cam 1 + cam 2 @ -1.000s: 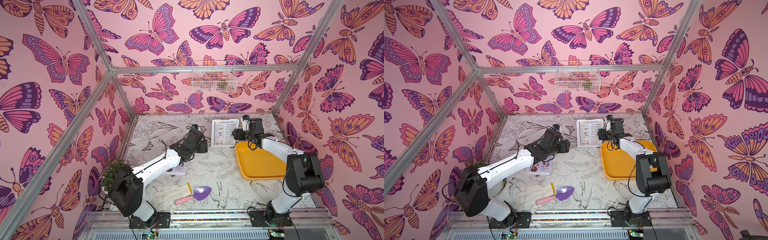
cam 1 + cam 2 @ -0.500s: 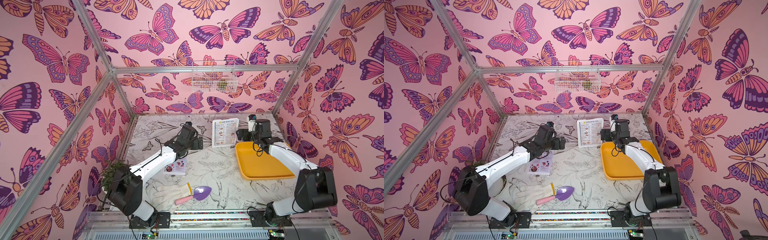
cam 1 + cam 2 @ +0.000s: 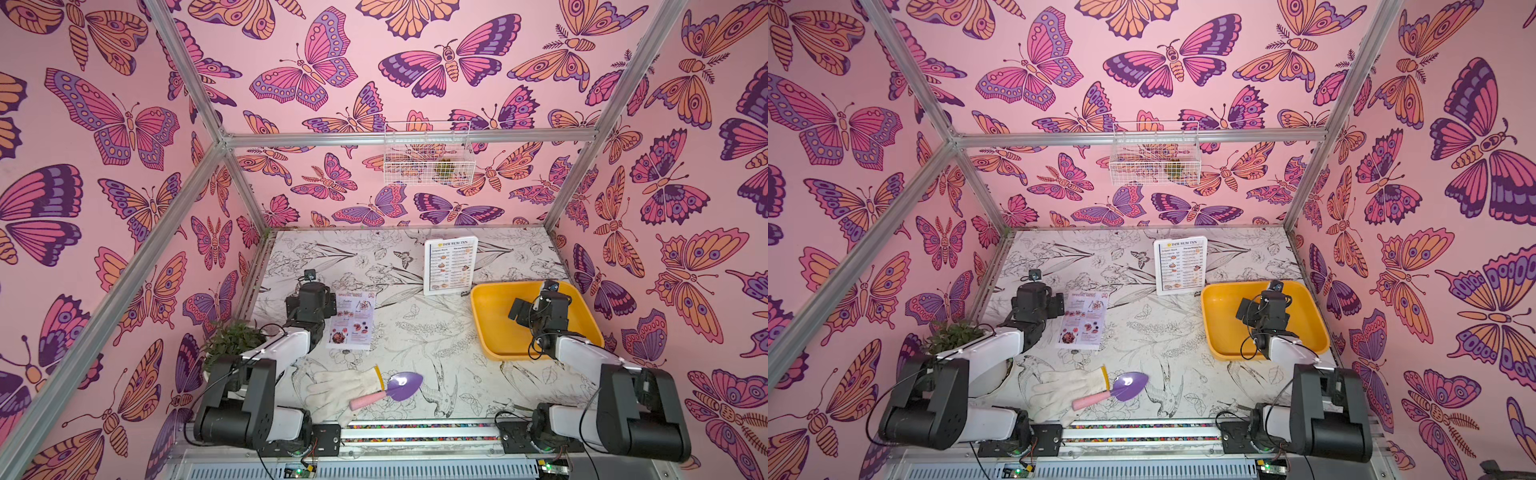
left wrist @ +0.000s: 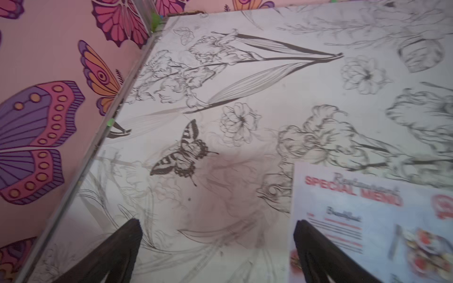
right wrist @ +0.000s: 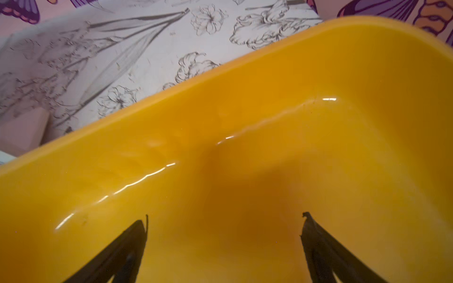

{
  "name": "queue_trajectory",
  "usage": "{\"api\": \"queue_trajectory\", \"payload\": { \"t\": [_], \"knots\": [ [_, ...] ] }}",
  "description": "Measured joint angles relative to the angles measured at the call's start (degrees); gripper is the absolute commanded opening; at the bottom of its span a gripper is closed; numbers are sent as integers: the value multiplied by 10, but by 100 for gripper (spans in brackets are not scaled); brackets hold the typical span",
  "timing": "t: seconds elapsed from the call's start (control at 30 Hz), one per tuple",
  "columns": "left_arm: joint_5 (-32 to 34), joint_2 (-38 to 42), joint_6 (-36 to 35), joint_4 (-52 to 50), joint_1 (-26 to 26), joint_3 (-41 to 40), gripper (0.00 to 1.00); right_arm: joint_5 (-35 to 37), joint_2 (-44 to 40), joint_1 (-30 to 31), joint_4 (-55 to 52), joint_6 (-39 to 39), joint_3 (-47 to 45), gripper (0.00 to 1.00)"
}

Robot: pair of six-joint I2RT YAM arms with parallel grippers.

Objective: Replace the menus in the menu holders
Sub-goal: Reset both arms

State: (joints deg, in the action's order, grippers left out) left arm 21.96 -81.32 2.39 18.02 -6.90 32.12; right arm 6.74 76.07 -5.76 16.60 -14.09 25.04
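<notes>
The menu holder (image 3: 450, 266) (image 3: 1180, 266) stands upright at the back middle of the table, with the white "DIM SUM INN" menu (image 3: 452, 259) showing in it. The red-headed "Special Menu" sheet (image 3: 352, 320) (image 3: 1082, 320) (image 4: 367, 220) lies flat on the table left of centre. My left gripper (image 3: 311, 297) (image 4: 218, 223) hovers just left of that sheet, open and empty; one fingertip (image 4: 304, 227) overlaps the sheet's edge in the wrist view. My right gripper (image 3: 536, 309) (image 5: 224, 218) hangs open and empty over the yellow tray.
The yellow tray (image 3: 490, 332) (image 5: 245, 122) lies at the right, in front of the holder. A white glove (image 3: 340, 388) and a purple trowel (image 3: 401, 386) lie near the front edge. A potted plant (image 3: 232, 340) stands front left. A wire basket (image 3: 428, 153) hangs on the back wall.
Both arms have drawn back from the holder toward the front, and both grippers have opened wide. The left one now sits beside the Special Menu sheet, the right one over the tray.
</notes>
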Motion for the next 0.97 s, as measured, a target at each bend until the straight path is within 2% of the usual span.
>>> {"api": "queue_trajectory", "payload": {
  "t": [0.07, 0.3, 0.43, 0.63, 0.97],
  "knots": [
    [-2, -22, -20, 47, 3, -10, 100, -2, 13, 2, 64, 11, -9, 99],
    [-101, -54, -23, 219, 64, -77, 99, -21, 99, 41, 271, 70, -25, 99],
    [-148, -68, -34, 274, 63, -113, 99, -30, 110, 48, 283, 88, -26, 99],
    [-160, -71, -45, 354, 53, -130, 99, -28, 110, 51, 302, 99, -26, 99],
    [-190, -74, -49, 360, 60, -121, 99, -27, 109, 52, 306, 99, -26, 99]
  ]
}}
